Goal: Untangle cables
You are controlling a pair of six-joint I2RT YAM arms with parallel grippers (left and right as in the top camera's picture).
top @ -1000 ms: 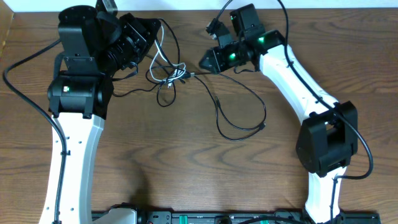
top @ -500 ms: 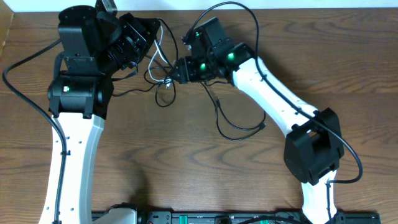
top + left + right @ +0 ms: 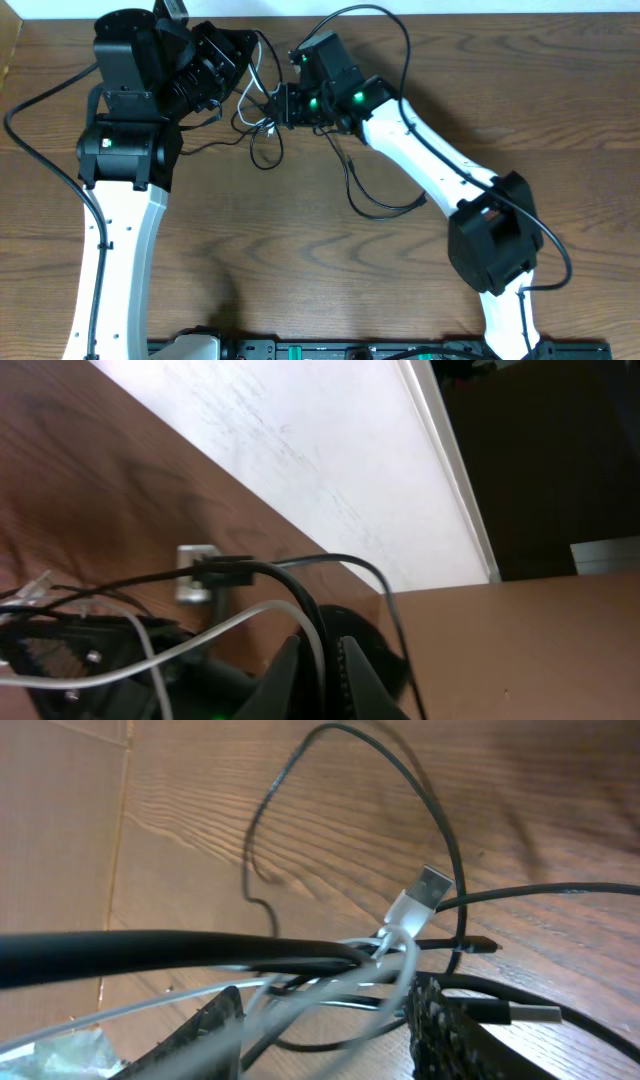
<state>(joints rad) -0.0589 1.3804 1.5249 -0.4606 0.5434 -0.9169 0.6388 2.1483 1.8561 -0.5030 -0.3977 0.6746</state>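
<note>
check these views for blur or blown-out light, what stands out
Overhead: sharp and evenly lit across the brown wooden table. Left wrist: the white wall panel is glaringly bright, the thin white cable near the lens is soft. Right wrist: the near black cable is out of focus, the white USB plug sharper.

L gripper (image 3: 318, 660) jaws tight, R gripper (image 3: 325, 1020) jaws apart.

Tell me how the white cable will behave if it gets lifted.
Probably floppy: the white cable curves in loose bends, so it should sag rather than hold shape. Likely light, being thin. It crosses the black cables at the knot, so lifting it would probably drag those along.
</note>
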